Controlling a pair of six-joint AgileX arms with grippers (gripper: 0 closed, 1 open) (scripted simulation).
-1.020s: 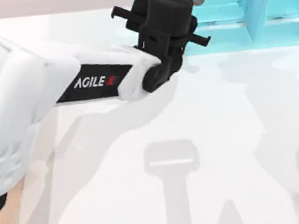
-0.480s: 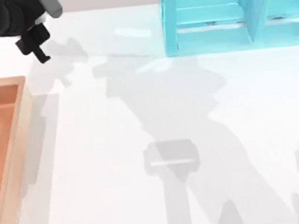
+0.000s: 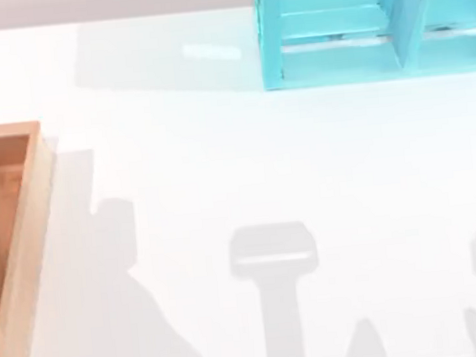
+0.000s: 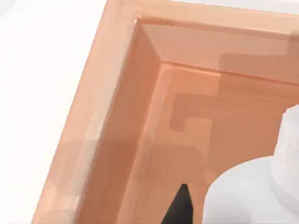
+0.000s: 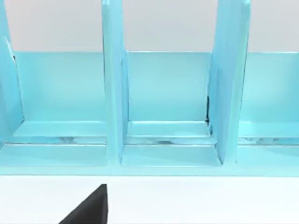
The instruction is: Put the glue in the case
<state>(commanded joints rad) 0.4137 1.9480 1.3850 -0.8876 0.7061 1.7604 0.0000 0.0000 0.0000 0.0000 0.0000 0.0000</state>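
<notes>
The turquoise case (image 3: 376, 38) stands at the table's back right, its upright dividers forming open compartments; the right wrist view faces these compartments of the case (image 5: 163, 93) head on. A black tip of my right gripper (image 5: 88, 207) shows in front of the case, apart from it. In the left wrist view a white rounded bottle body (image 4: 252, 191) lies inside the wooden tray. I cannot tell whether it is the glue, as no cap colour or label shows. A black tip of my left gripper (image 4: 180, 207) hangs beside it over the tray floor.
A light-brown wooden tray (image 3: 25, 241) with raised rims sits at the table's left edge; its inner corner (image 4: 140, 28) is seen from the left wrist. White tabletop lies between tray and case, crossed by arm shadows.
My left arm swung from in front of the case to the far left and left the top view. The tray it had covered is now uncovered.
</notes>
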